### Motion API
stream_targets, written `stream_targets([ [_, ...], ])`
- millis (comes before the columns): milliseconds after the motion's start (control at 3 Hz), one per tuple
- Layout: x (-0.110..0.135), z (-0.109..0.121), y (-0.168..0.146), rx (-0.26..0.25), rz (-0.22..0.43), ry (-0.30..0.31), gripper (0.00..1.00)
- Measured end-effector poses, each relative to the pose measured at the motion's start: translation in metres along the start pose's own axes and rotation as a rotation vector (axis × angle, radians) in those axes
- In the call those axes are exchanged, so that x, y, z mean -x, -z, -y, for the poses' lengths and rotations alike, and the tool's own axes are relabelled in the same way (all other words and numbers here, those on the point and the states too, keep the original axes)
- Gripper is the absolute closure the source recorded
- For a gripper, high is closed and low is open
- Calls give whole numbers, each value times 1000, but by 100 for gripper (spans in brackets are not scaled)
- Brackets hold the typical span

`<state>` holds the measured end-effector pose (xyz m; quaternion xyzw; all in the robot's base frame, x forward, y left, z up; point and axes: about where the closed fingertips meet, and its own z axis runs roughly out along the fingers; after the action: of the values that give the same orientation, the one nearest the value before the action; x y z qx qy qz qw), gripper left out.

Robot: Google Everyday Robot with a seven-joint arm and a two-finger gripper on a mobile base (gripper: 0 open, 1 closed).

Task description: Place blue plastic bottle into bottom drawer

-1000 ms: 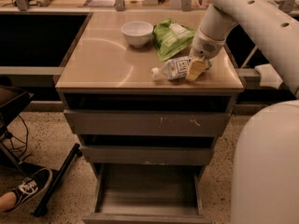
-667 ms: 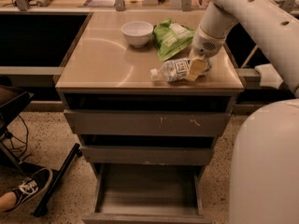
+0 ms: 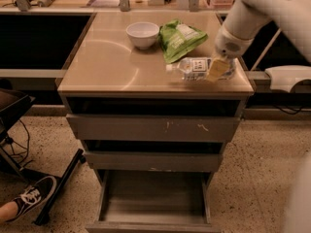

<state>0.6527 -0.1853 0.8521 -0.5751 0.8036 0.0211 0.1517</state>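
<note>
The blue plastic bottle [image 3: 193,68] lies on its side near the right front of the tan cabinet top [image 3: 112,64], white cap pointing left. My gripper [image 3: 218,69] comes in from the upper right and is closed on the bottle's base end, with a yellowish finger [image 3: 216,71] across it. The bottom drawer [image 3: 153,200] is pulled open at floor level under the cabinet, and its grey floor is bare. The two drawers above it are shut.
A white bowl [image 3: 142,34] and a green snack bag [image 3: 181,39] sit behind the bottle. A person's black shoe [image 3: 30,198] and a black stand leg [image 3: 59,187] are on the floor at the left. A white robot part [image 3: 286,75] sits right of the cabinet.
My gripper and the bottle have shifted together to the right and slightly back on the top. The bowl, bag and drawers have not moved.
</note>
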Motion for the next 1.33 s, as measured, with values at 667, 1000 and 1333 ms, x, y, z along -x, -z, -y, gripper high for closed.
stream_targets([
  [667,27,-107,128,-244,288,-145,100],
  [1000,16,-131,155,-303,335,-200,100],
  [1333,16,-132,154,-304,334,-198,100],
])
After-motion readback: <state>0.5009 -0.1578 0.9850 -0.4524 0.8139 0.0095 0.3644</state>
